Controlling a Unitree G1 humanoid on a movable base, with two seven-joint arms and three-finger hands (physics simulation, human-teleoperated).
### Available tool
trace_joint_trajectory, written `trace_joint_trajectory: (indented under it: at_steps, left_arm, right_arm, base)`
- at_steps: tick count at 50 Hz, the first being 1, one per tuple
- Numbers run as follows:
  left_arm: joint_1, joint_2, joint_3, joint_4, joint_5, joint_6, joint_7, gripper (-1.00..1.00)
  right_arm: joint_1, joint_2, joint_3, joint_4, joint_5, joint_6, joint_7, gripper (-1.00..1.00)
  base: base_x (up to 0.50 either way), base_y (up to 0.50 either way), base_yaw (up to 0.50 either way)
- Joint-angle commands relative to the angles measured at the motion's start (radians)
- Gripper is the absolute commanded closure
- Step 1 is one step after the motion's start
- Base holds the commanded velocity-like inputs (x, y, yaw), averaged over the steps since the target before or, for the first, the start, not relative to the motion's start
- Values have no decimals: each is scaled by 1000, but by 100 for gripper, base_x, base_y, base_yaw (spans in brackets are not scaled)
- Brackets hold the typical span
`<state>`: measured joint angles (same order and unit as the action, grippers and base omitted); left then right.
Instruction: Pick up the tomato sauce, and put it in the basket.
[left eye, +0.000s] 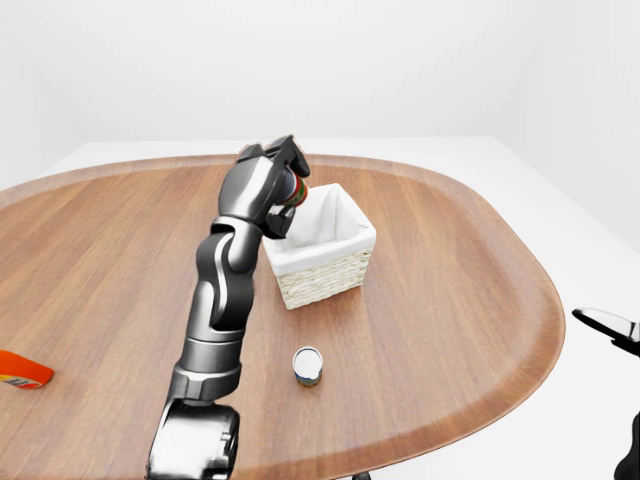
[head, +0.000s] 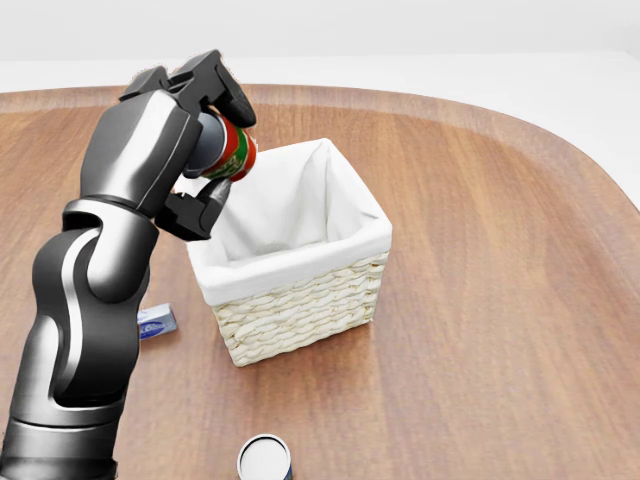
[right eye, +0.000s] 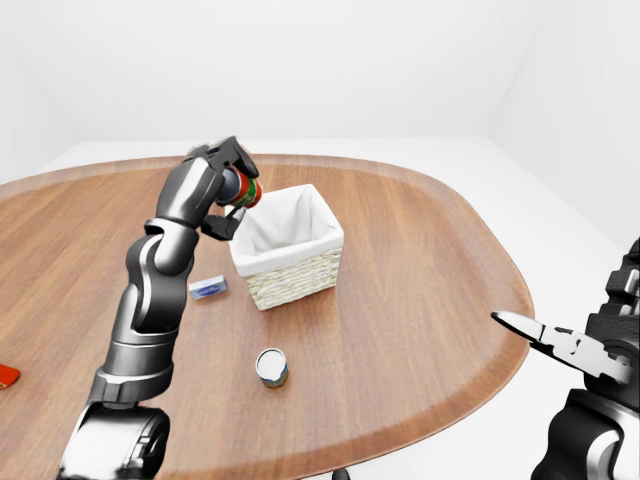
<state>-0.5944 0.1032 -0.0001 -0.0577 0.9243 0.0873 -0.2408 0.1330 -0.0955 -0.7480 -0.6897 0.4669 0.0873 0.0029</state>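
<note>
Left hand (head: 205, 135) raised above the table (head: 500, 300), fingers (head: 215, 85) wrapped tight round the tomato sauce (head: 228, 152), a small red-and-green labelled can held tilted, clear of the wood. Can poised over the basket (head: 300, 300) at its 10 o'clock corner in the head view, just above the white cloth liner and not down inside it. Basket itself a square wicker box, upright near the middle of the table. At 6 o'clock from the basket, near the bottom edge of the head view, a round tin (head: 265, 458) with a white top, standing apart. At 8 o'clock, a small blue-and-white packet (right eye: 208, 288) lying flat, partly hidden behind the forearm in the head view. At 9 o'clock, far out at the left edge of the left-eye view, an orange-red object (left eye: 20, 370), cut off. Right hand (right eye: 560, 345) low at 4 o'clock off the table's rim, fingers spread, nothing in them.
</note>
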Motion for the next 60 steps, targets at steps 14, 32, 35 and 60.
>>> trace_joint_trajectory:
  at_steps: [14, 32, 35, 60]
  left_arm:
    - [-847, 36, -22, 1417, 61, 0, 572, 100]
    - [-856, 10, -12, 1417, 138, 0, 203, 100]
    - [-847, 5, -9, 1417, 137, 0, 203, 100]
    - [-762, -20, -13, 1421, 145, 0, 233, 100]
  right_arm:
    - [-7, -14, 1, 5, 18, 0, -7, -100]
    - [-8, -8, 11, -4, 11, 0, -6, -100]
    - [-5, -7, 4, -2, 17, 0, -2, -100]
    - [-2, -4, 6, 0, 15, 0, 0, -100]
  base:
    - [0, 0, 0]
    - [0, 0, 0]
    - [0, 0, 0]
    - [0, 0, 0]
